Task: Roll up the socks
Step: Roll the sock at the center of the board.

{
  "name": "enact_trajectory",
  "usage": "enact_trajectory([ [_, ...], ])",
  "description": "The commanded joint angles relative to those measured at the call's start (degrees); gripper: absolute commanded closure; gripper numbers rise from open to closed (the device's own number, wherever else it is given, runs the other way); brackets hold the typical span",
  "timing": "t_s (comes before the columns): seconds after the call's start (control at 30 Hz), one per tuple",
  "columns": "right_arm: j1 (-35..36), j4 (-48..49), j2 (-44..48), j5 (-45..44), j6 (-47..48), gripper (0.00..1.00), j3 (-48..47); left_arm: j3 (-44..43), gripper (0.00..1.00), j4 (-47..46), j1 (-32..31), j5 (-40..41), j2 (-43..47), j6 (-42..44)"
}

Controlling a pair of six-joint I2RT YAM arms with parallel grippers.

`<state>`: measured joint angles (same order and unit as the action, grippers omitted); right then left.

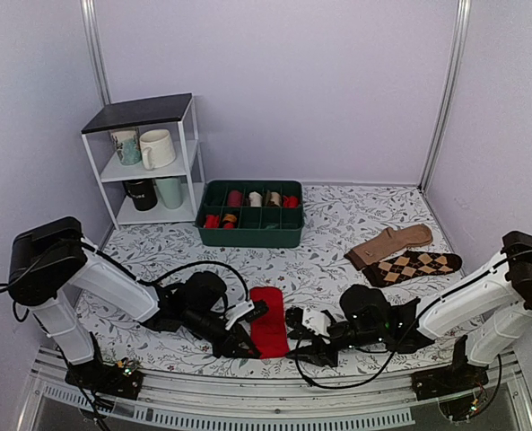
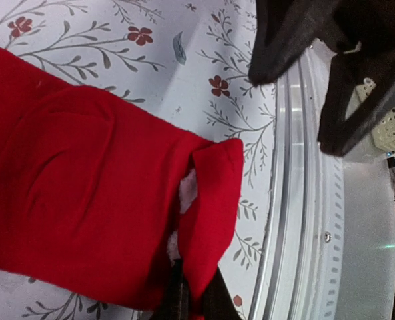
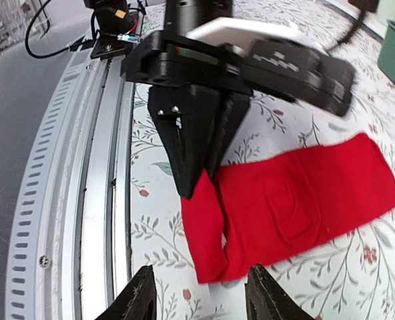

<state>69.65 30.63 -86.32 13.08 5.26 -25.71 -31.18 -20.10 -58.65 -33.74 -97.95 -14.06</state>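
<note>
One end of the socks, nearest the rail, is pinched in the left fingers, right fingers parted, empty; roll looks barely started, next curl it away from the rail.

The plain bright red fabric socks lay as a flat, slightly wrinkled strip, one end lifted and folded over.

Left gripper fingers pinched on the socks, arm reaching toward 3 o'clock; right gripper fingers apart, empty, pointing 9 o'clock.
</note>
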Motion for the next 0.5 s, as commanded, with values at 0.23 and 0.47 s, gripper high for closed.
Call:
enact_trajectory([
  [0.23, 5.7, -4.4, -8.8, -5.3, 10.4, 0.56, -7.3, 0.4, 1.0, 6.1, 1.4, -1.4, -3.6, -1.6],
  [0.47, 6.1, -7.6, -11.3, -6.8, 9.8, 0.59, -8.5, 0.9, 1.0, 5.3, 1.5, -1.7, -3.6, -1.5],
])
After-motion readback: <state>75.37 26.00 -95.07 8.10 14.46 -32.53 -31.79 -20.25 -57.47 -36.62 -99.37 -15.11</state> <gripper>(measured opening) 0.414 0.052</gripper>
